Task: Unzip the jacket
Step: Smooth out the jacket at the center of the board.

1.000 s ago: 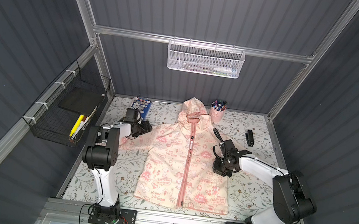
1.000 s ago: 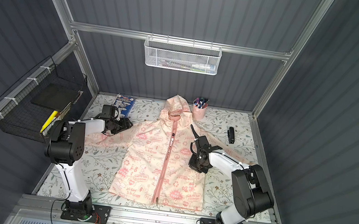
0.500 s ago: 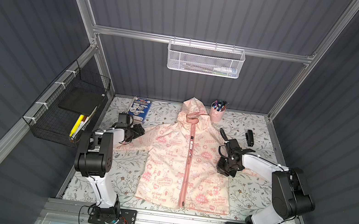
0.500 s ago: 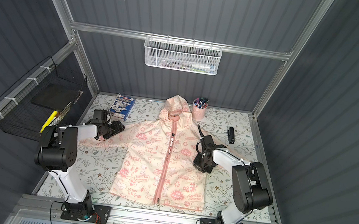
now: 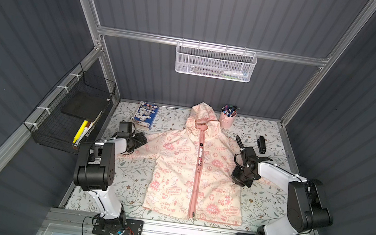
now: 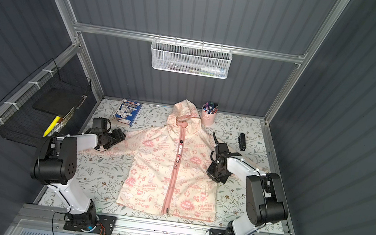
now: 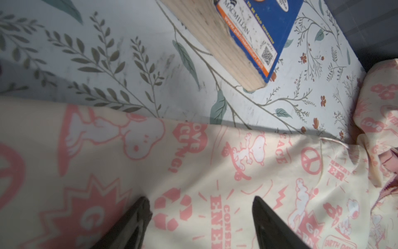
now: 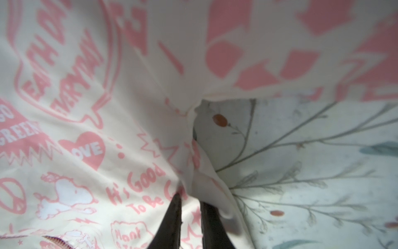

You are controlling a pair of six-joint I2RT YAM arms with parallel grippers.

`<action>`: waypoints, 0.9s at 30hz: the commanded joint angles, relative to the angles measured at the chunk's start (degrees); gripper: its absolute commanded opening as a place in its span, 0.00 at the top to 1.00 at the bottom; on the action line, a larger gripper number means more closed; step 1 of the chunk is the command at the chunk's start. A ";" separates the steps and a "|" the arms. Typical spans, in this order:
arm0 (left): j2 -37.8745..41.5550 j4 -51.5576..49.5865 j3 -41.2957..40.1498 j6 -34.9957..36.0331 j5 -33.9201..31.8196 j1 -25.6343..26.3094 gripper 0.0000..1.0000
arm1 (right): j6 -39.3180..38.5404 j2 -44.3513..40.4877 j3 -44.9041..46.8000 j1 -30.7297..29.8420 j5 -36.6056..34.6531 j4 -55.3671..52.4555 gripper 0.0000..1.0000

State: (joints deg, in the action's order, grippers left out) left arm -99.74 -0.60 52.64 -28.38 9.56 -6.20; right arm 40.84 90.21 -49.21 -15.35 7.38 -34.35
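Note:
The cream jacket (image 5: 178, 172) (image 6: 156, 169) with pink prints lies flat on its back, hood at the rear, sleeves spread. Its pink zipper (image 5: 196, 175) (image 6: 173, 171) runs closed from collar to hem. My left gripper (image 5: 140, 139) (image 6: 119, 135) hovers over the left sleeve (image 7: 215, 161). In the left wrist view the gripper (image 7: 200, 200) is open, with only printed fabric lying flat under its jaws. My right gripper (image 5: 239, 179) (image 6: 216, 175) sits at the jacket's right side below the sleeve. In the right wrist view this gripper (image 8: 190, 199) is shut on a bunched fold of the jacket (image 8: 86, 107).
A blue book (image 5: 146, 115) (image 7: 247, 43) lies at the back left, close to the left gripper. A pink cup of pens (image 5: 227, 119) stands beside the hood. A small black object (image 5: 261, 145) lies at the back right. A black wire basket (image 5: 76, 116) hangs on the left wall.
The left arm has folded back and its gripper has slid a little outward along the sleeve. The right gripper has shifted slightly to the right at the jacket's side.

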 commanded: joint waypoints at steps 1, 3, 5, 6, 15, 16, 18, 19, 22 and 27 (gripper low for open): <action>3.47 -5.95 -0.26 0.63 -0.91 -0.66 0.16 | -3.68 -5.20 0.29 0.33 2.62 1.68 0.79; 6.18 -7.36 1.61 4.94 -0.87 -0.59 0.14 | -5.61 -7.23 -0.70 0.16 5.71 3.34 0.77; 8.87 -8.42 2.96 6.83 3.71 0.60 0.15 | -6.30 -7.96 -2.12 -0.65 7.13 3.26 0.77; 9.85 -9.26 3.23 7.25 5.56 1.74 0.18 | -6.30 -7.76 -2.44 -1.16 7.54 3.21 0.77; 20.18 -13.89 -8.63 2.92 14.83 23.63 0.65 | -1.87 -4.08 -1.68 -8.11 9.50 5.61 0.78; 20.99 -12.93 -10.39 1.92 15.93 25.35 0.68 | -1.59 -3.47 -1.76 -8.60 9.20 5.64 0.78; 20.99 -11.21 -12.06 0.74 18.86 27.73 0.72 | -1.08 -2.08 -1.85 -9.07 9.08 5.74 0.79; 20.32 -10.75 -12.35 0.40 19.55 28.79 0.72 | -0.86 -1.31 -1.94 -9.16 8.83 5.61 0.79; 18.19 -10.91 -12.43 -0.62 18.21 30.68 0.74 | -0.44 0.40 -2.19 -9.35 6.68 4.25 0.80; 14.75 -11.35 -13.57 -3.00 17.24 31.07 0.73 | 0.01 3.31 -2.91 -9.34 3.92 1.95 0.81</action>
State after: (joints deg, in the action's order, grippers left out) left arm -83.31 -11.46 40.29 -29.17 26.15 24.62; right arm 39.90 92.44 -51.44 -24.49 13.93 -29.95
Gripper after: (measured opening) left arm 0.266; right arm 0.188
